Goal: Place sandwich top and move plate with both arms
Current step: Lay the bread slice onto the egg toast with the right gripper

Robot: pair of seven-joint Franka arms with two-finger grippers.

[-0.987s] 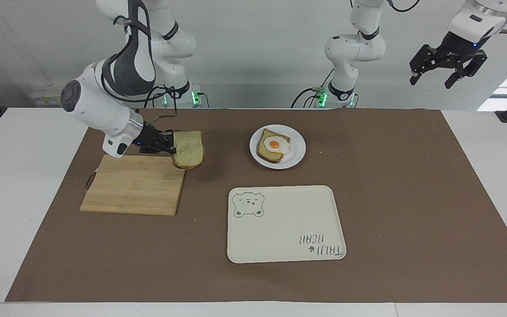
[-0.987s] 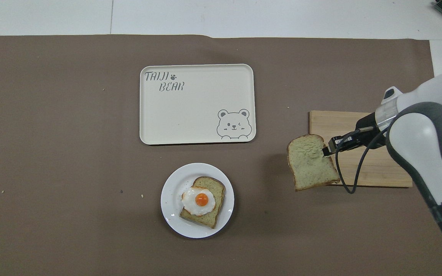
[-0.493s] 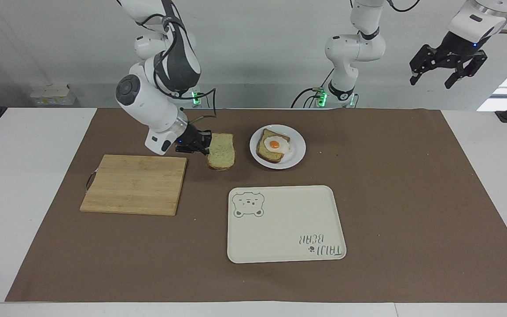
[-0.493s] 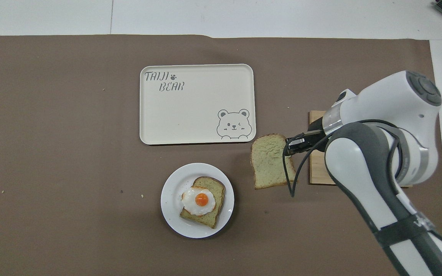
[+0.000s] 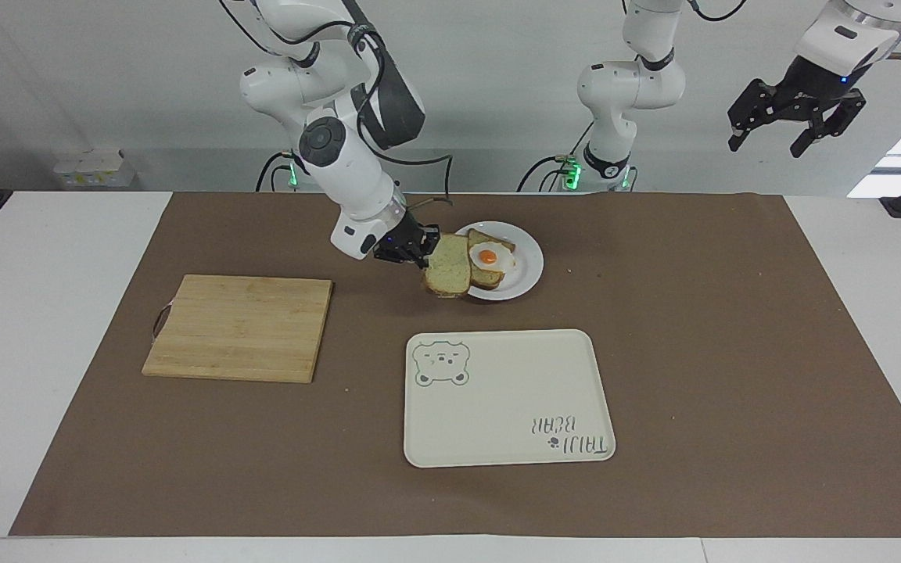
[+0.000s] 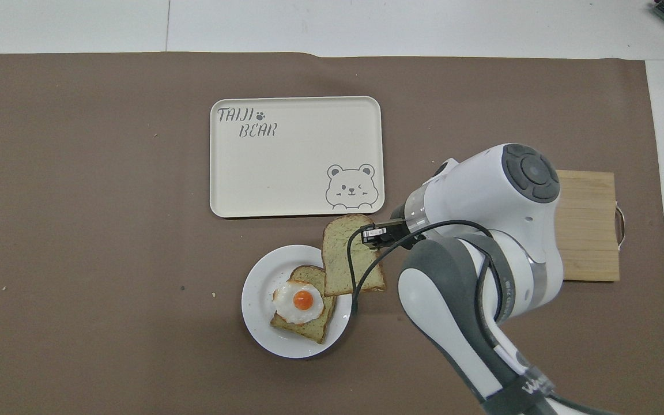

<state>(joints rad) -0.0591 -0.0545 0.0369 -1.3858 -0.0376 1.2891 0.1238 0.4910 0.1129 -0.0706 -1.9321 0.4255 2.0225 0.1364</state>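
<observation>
The sandwich top (image 5: pixel 447 271), a plain pale slice with a brown crust, hung tilted in the air over the rim of the plate (image 5: pixel 527 270), a small round white one bearing an egg-topped slice (image 5: pixel 486 262).

We see a white table (image 5: pixel 59 328) covered for most of its width by a brown paper mat (image 5: pixel 732 352). Directly on that mat lies a large cream rectangular tray printed with a bear face and lettering (image 5: pixel 507 397), which we take as our landmark. A small round white plate (image 5: pixel 527 266) sits on the mat nearer to the robots than the tray, just beside its edge. A rectangular light bamboo cutting board with a small handle loop (image 5: pixel 239 327) lies flat on the mat beside the tray, toward the right arm's end of the table, well apart from it.
</observation>
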